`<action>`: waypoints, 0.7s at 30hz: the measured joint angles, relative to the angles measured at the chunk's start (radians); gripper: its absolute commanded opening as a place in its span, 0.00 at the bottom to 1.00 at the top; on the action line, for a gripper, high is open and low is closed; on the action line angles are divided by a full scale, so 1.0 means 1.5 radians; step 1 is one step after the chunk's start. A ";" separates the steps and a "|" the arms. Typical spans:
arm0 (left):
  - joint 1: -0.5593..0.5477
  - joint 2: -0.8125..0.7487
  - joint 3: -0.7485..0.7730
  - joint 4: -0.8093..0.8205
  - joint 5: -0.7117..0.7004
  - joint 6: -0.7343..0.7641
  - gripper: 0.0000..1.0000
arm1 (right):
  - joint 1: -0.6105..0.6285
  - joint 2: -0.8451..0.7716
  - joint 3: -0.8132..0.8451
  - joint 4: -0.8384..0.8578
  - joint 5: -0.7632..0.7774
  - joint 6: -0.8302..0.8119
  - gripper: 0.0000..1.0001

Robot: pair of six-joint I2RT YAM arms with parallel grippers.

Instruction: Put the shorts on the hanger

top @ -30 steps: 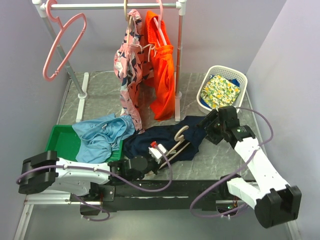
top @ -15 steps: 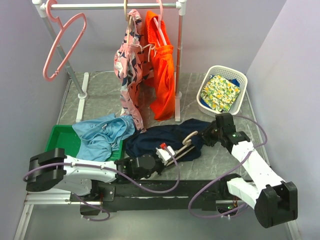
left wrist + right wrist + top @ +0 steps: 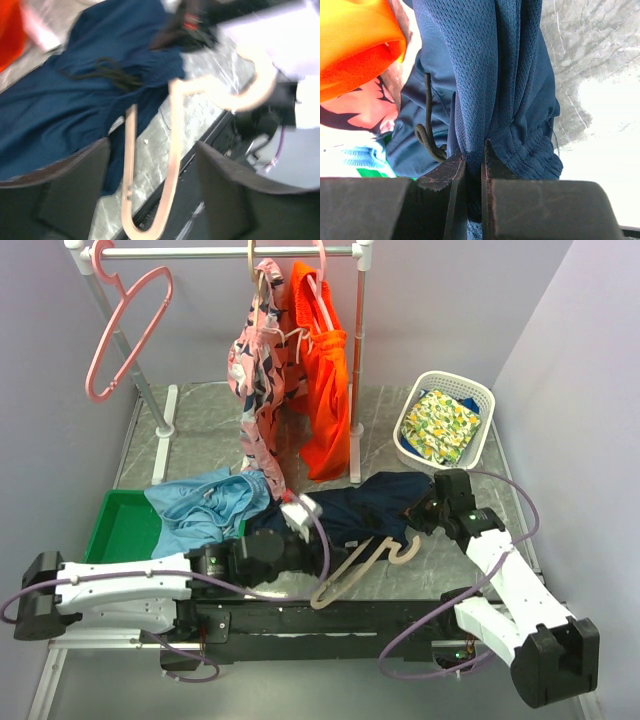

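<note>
The dark navy shorts [image 3: 365, 508] lie crumpled on the table's middle right. My right gripper [image 3: 420, 512] is at their right edge. In the right wrist view its jaws [image 3: 474, 156] are shut on a bunched fold of the shorts [image 3: 485, 75], beside a dark drawstring [image 3: 427, 135]. The tan hanger [image 3: 365, 558] lies loose by the table's front edge, partly under the shorts' hem. My left gripper [image 3: 290, 540] hovers above it, open. In the left wrist view the hanger [image 3: 172, 150] runs between the spread fingers [image 3: 55, 195] without touching them, and the shorts [image 3: 75, 100] lie beyond.
A green tray [image 3: 120, 525] at the left holds light blue shorts [image 3: 205, 510]. A clothes rack at the back carries a pink hanger [image 3: 125, 330], a patterned garment [image 3: 258, 390] and orange shorts [image 3: 325, 390]. A white basket [image 3: 485, 395] with floral cloth stands at the back right.
My left gripper opened and let go of the hanger, which now lies near the front edge. My right gripper came down and closed on the shorts' right edge.
</note>
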 measured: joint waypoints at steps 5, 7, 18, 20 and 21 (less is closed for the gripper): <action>0.038 0.055 0.059 -0.140 -0.028 -0.114 0.59 | 0.000 -0.036 0.006 -0.015 0.001 -0.008 0.00; 0.038 0.110 0.055 -0.187 -0.026 -0.151 0.60 | 0.000 -0.045 0.014 -0.025 0.006 -0.008 0.00; 0.072 0.216 0.047 -0.249 -0.018 -0.215 0.73 | 0.002 -0.081 0.046 -0.063 0.029 0.046 0.00; 0.080 0.228 0.048 -0.242 -0.014 -0.214 0.67 | 0.003 -0.080 0.050 -0.065 0.031 0.050 0.00; 0.082 0.233 0.049 -0.239 -0.012 -0.214 0.65 | 0.003 -0.080 0.051 -0.066 0.032 0.053 0.00</action>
